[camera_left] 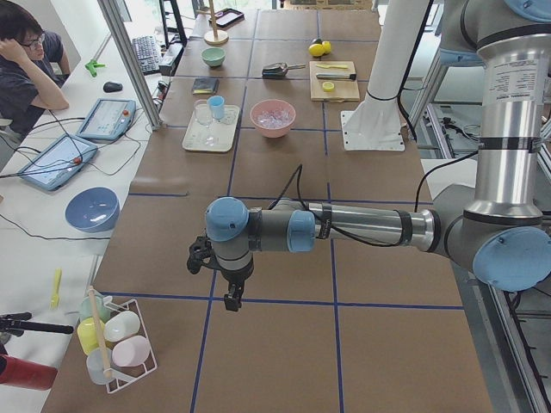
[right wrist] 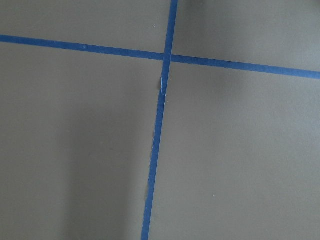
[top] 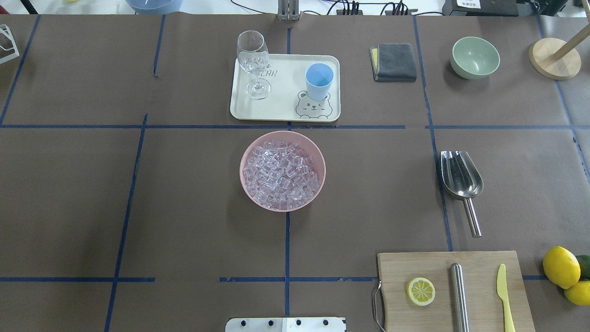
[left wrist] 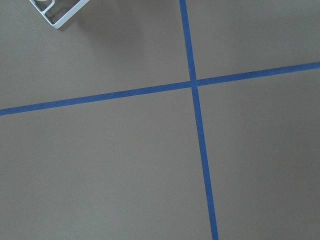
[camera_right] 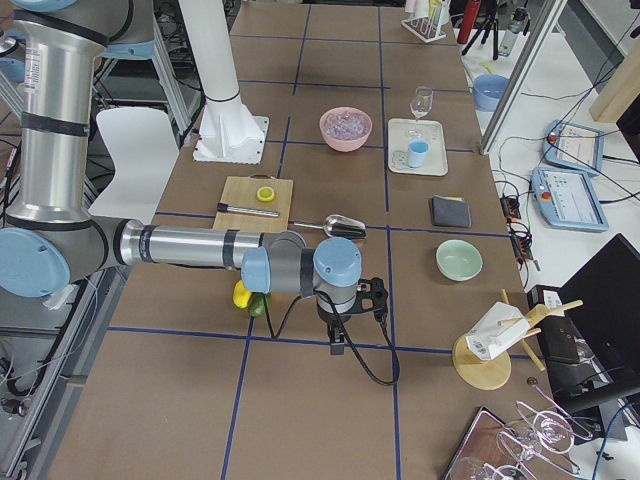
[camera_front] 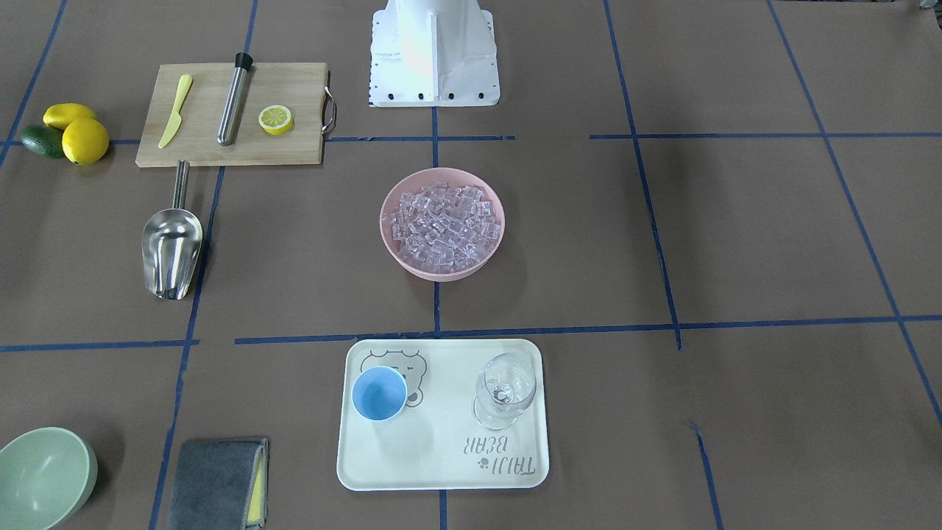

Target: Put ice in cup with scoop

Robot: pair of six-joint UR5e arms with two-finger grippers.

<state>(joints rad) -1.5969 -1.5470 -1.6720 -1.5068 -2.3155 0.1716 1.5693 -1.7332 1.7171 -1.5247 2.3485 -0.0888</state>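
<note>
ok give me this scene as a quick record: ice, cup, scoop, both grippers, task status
ice: heaped in the pink bowl, mid table
cup: upright on the white tray beside the wine glass, no ice inside
scoop: lying flat on the robot's right, trough empty, not gripped
left gripper: above bare paper, holding nothing; open or shut unclear
right gripper: above bare paper, holding nothing; open or shut unclear
status: scooping not begun

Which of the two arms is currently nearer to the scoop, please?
Right. The right claw hangs over the table just beyond the scoop, toward the right end. The left claw hangs far off toward the left end, on the other side of the pink bowl.
</note>
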